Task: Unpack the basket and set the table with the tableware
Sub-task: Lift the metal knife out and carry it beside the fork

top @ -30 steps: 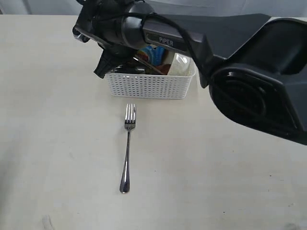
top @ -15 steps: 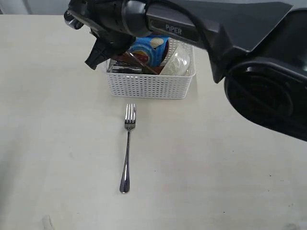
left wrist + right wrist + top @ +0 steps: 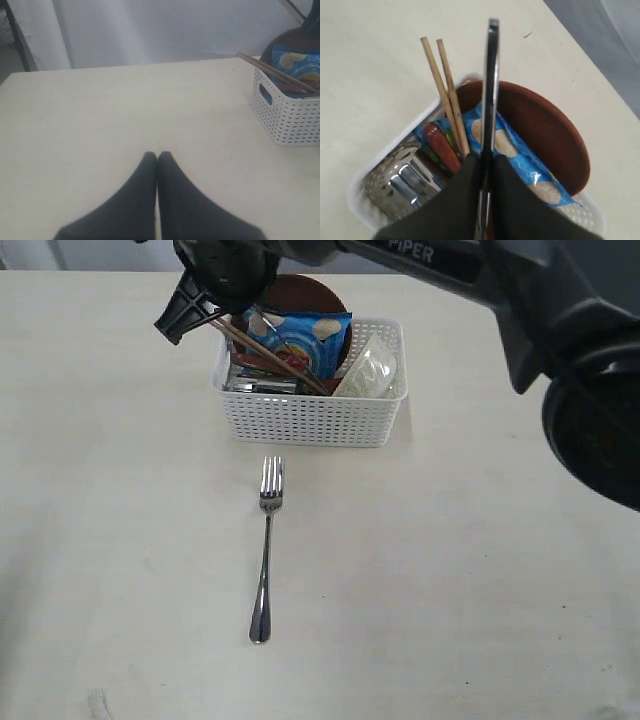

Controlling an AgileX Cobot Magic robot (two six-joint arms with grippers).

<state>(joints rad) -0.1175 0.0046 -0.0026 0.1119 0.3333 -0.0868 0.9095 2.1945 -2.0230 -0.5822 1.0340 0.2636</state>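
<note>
Exterior view: knife [image 3: 490, 85] perhaps behind claw [image 3: 170, 326]

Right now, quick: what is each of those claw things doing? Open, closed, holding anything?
Left gripper: closed, holding nothing.
Right gripper: closed on the steel knife.

Exterior camera looks steeply down; all three views share the basket [image 3: 310, 420], right wrist nearest.

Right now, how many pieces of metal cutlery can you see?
2. A fork lies on the table, clear of the basket; a knife is clamped in the jaws of the right gripper, above the basket. More could be hidden inside the basket.
</note>
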